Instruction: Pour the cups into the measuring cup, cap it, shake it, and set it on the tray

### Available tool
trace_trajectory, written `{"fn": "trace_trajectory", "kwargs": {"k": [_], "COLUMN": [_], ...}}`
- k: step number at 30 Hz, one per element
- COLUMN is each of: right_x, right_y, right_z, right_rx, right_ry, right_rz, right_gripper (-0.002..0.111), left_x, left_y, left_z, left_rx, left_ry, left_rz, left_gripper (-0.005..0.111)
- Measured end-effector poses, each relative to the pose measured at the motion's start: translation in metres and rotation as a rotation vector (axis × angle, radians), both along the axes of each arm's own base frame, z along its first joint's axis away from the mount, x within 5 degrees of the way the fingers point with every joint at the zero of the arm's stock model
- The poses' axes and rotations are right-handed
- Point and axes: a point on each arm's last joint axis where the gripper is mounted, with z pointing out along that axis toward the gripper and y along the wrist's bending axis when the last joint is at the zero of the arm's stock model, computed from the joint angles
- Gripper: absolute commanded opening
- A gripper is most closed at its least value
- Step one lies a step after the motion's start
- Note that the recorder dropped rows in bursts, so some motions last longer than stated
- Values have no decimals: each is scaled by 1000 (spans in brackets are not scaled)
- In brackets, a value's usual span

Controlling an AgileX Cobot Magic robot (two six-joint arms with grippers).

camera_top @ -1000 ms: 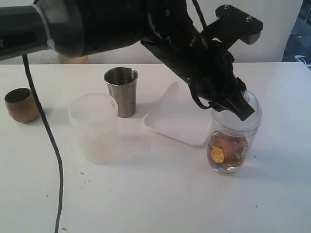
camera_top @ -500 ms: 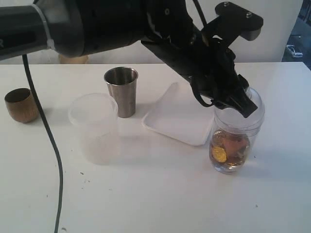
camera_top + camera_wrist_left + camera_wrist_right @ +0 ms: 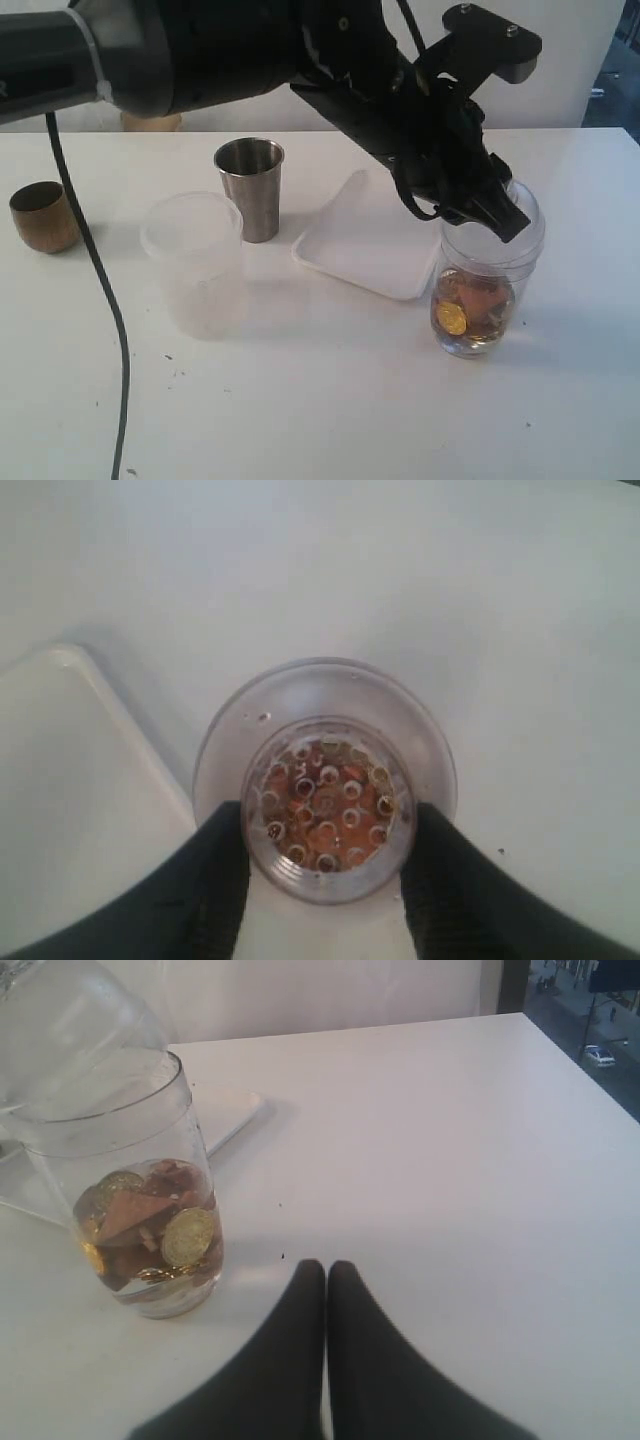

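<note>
Clamping the clear dome lid (image 3: 325,692) with my left fingers (image 3: 215,880) over the measuring cup (image 3: 475,300), which stood just right of the tray (image 3: 365,240) on the tabletop (image 3: 350,410), I judged the cup bottom-heavy, stiff, slippery plastic, best gripped around its wall; my right fingers (image 3: 300,1360) were together.
</note>
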Motion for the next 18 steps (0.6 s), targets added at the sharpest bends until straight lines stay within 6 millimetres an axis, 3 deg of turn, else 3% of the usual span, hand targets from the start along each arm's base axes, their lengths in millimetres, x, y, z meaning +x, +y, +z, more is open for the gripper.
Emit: {"fn": "trace_trajectory", "kwargs": {"k": [11,18], "right_x": [0,0], "right_y": [0,0], "right_z": [0,0], "right_rx": [0,0], "right_ry": [0,0], "right_rz": [0,0], "right_gripper": [0,0], "left_x": [-10,-21], "left_y": [13,34], "left_z": [17,30], "left_rx": [47,173], "left_ry": [11,50], "left_rz": [-24,-4], "left_gripper": [0,0]}}
